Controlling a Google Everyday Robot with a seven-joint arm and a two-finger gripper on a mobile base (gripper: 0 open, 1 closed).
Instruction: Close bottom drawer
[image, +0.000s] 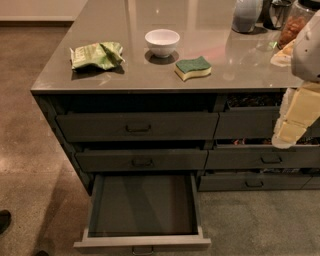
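Note:
The bottom drawer (142, 205) of the left stack is pulled far out toward me. Its inside is bare grey, and its low front (142, 244) with a small dark centre pull sits at the bottom edge of the view. Above it are two taller-fronted grey drawers (137, 126), each slightly ajar. My gripper (292, 127) shows at the right edge as pale cream fingers pointing down in front of the right drawer stack, well right of and above the open drawer.
The grey counter top (150, 75) carries a green bag (96, 55), a white bowl (162, 42), a green-and-yellow sponge (193, 68) and jars at the back right. Right-stack drawers (260, 160) show cluttered contents. A dark shoe (4, 220) is on the floor at left.

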